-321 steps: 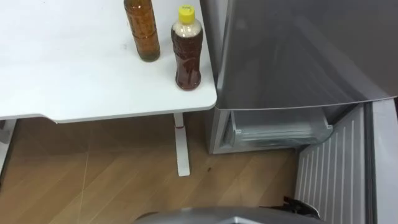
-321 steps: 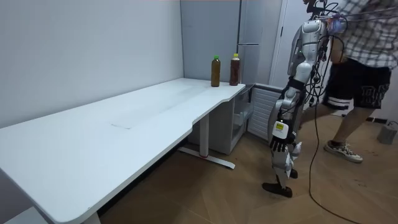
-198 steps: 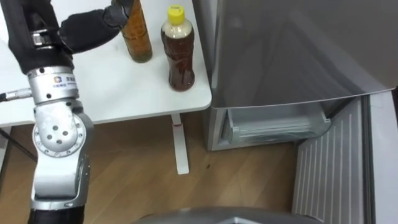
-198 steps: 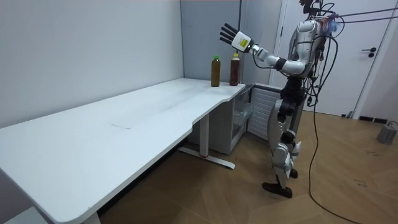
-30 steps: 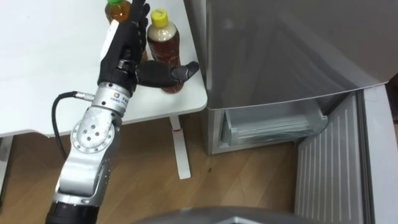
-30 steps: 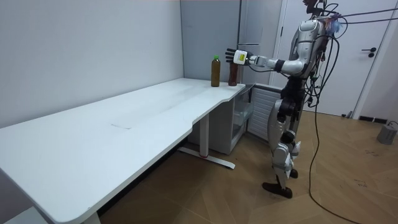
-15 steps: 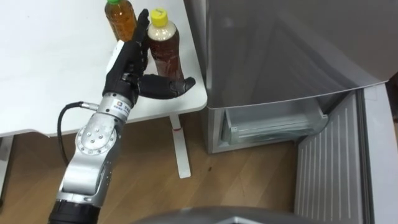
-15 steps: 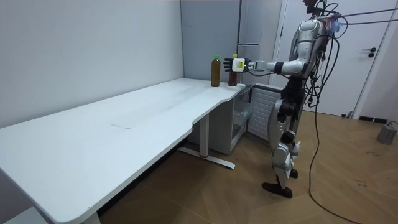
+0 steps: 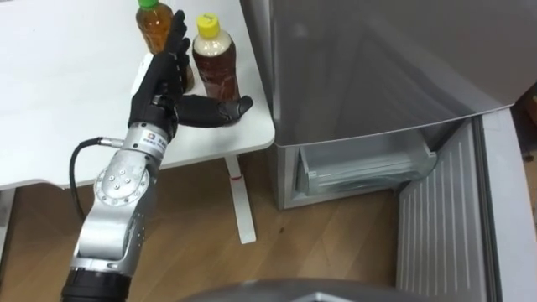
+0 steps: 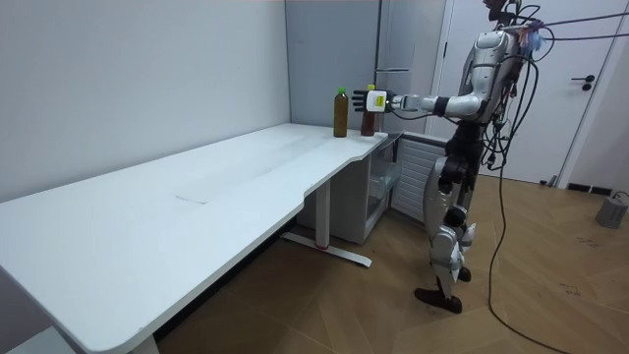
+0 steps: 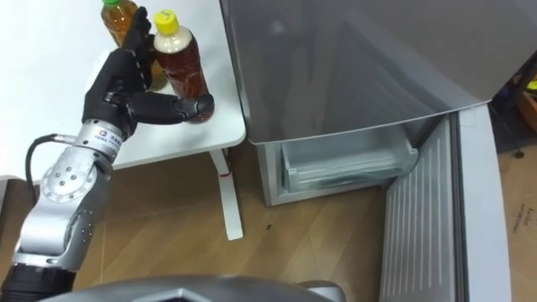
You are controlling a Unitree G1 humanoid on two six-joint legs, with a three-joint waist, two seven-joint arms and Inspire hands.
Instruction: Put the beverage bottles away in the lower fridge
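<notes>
At the corner of the white desk (image 9: pixel 67 101) nearest the fridge (image 9: pixel 369 59), two tea bottles stand upright, just beside each other. The green-capped bottle (image 9: pixel 153 23) is farther back and the yellow-capped bottle (image 9: pixel 215 63) is closer to the edge. The robot stands at that end of the desk with its left arm stretched out level toward them.

The left hand (image 9: pixel 161 91) is released. Its fingers (image 9: pixel 178 49) rise straight between the two bottles, along the left side of the yellow-capped one. The thumb (image 9: pixel 216 109) reaches across in front of that bottle's lower body. Nothing is clasped yet, and whether the fingers already touch the plastic cannot be told.

Below the grey upper door, the lower compartment is open. Its clear drawer (image 9: pixel 365 168) is exposed and the lower door (image 9: pixel 445 226) is swung out to the right.

The yellow-capped bottle looks full, so it should carry noticeable weight for its size. Its smooth plastic wall and label are probably slick, and the wall would give a little under a hard squeeze. Being tall and narrow near the desk edge, it would tip easily if nudged high up. The sensible place to take hold seems to be the broad middle of the body, well below the neck, with fingers wrapping behind and the thumb closing in front. The green-capped neighbour leaves the fingers little room.
</notes>
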